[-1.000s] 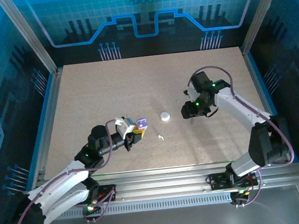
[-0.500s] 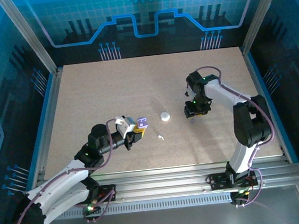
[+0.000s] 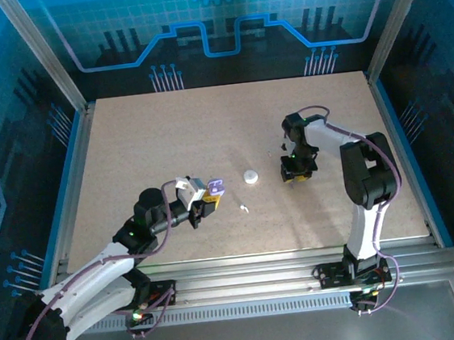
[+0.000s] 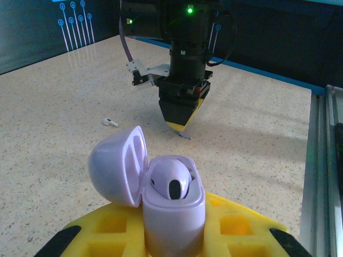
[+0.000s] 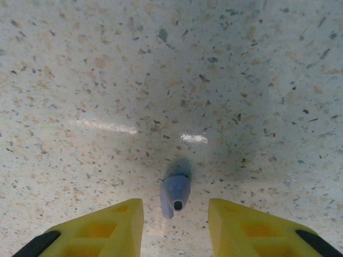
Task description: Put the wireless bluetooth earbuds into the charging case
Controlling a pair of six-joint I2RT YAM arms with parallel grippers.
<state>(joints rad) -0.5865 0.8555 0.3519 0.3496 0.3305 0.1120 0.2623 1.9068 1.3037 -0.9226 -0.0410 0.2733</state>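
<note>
At the front of the table [image 3: 167,144], the left gripper [image 4: 171,235] clamped the open lavender charging case [image 4: 174,214], one earbud [image 4: 170,179] already seated; the right gripper [image 3: 296,173], jaws parted, straddled a second earbud [image 5: 176,194] lying loose.

pale lavender pebble-shaped charging case [image 4: 172,206]: open, lid swung out to the left on its hinge, body upright, clamped in the yellow jaws of the left gripper [image 4: 171,227]. lavender earbud with a dark oval spot [image 4: 170,179]: seated in the case's well. second lavender earbud [image 5: 175,194]: lying on the speckled desk [image 4: 257,134] between the jaws of the right gripper [image 5: 174,203], touching neither. small white stemmed earbud [image 4: 110,122]: lying loose on the desk, apart from the rest. round white case [image 3: 250,176]: resting on the desk mid-field; lid state not discernible.
</note>
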